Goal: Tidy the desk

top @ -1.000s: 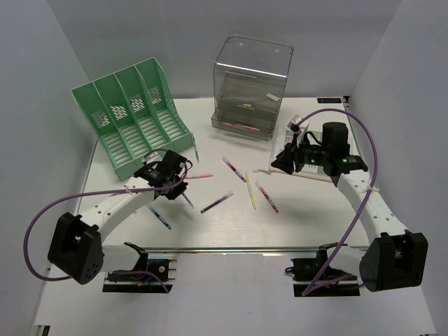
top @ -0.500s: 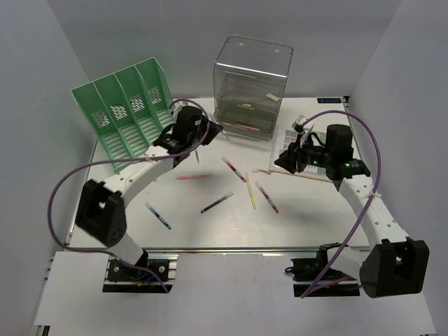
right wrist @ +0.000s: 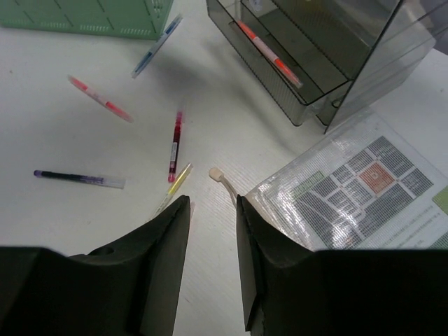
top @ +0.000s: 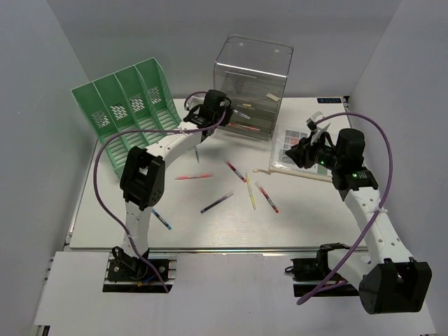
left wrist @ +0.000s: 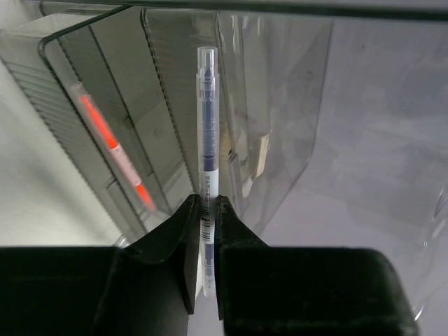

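We find the left tool (left wrist: 207, 206) clamped on a dark-ink pen (left wrist: 207, 119), presented to the clear drawer box (top: 252, 77) at the table's (top: 210, 234) far edge. An orange pen (left wrist: 115, 150) already lies in a drawer. The right tool (right wrist: 212, 203) stands apart, empty, above the laminated sheet's (right wrist: 364, 182) border near the right edge. Several loose pens (top: 216, 202) lie mid-table. We judge the task under halfway.

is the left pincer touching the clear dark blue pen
Touching. The left wrist view shows the left pincer shut on the clear plastic dark blue pen, both fingers pressed against its barrel.
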